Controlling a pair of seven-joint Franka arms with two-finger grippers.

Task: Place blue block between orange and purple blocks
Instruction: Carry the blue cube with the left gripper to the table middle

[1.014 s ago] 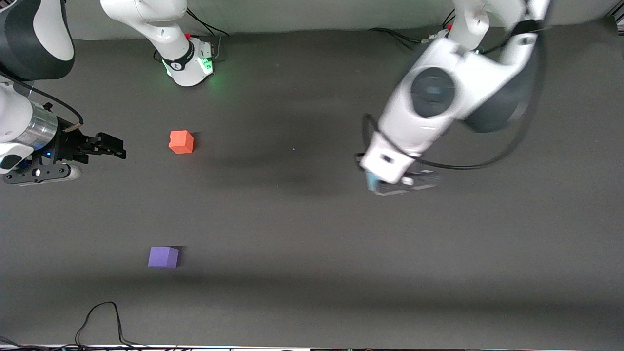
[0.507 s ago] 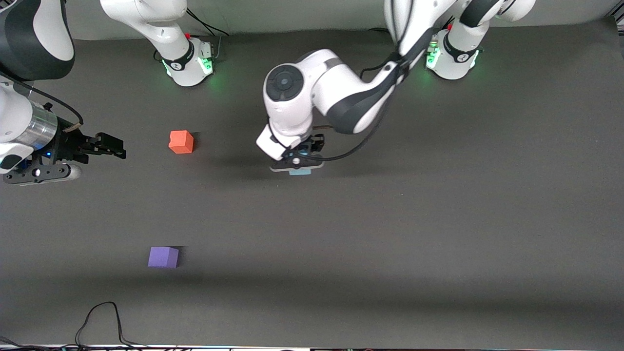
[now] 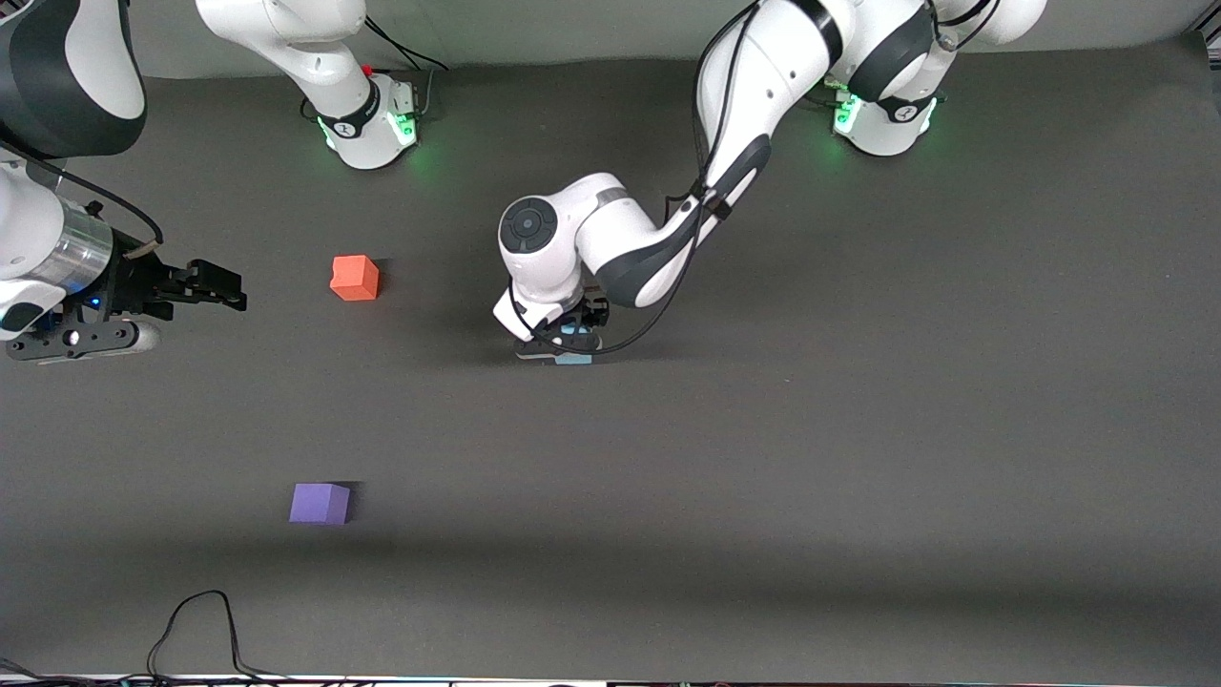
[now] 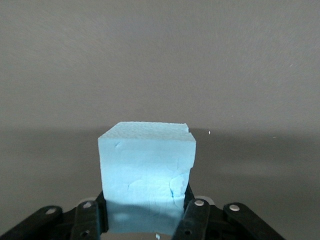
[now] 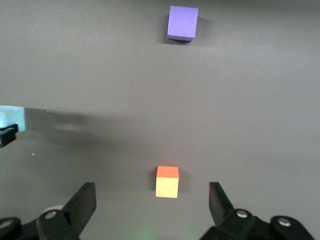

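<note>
Across the dark grey table point(image 3: 858, 477) the left arm reaches out from its base, bent at the elbow, and its left gripper point(image 3: 563, 345) hangs low over the middle of the mat, toward the right arm's end from its own base. Its two fingers point(image 4: 196, 215) are clamped on the sides of the blue block point(image 4: 146, 170), which sits squarely between them; in the front view only a pale sliver of that block point(image 3: 573, 358) shows under the wrist. Whether the block touches the mat cannot be told.

At the right arm's end of the table the right arm waits, its right gripper point(image 3: 215, 286) spread wide and holding nothing. The orange block point(image 3: 354, 278) lies on the mat just ahead of those parted fingers point(image 5: 82, 202), roughly in line with the gap between them. The purple block point(image 3: 320, 503) lies well apart from both grippers, nearer to the front camera than the orange one.
</note>
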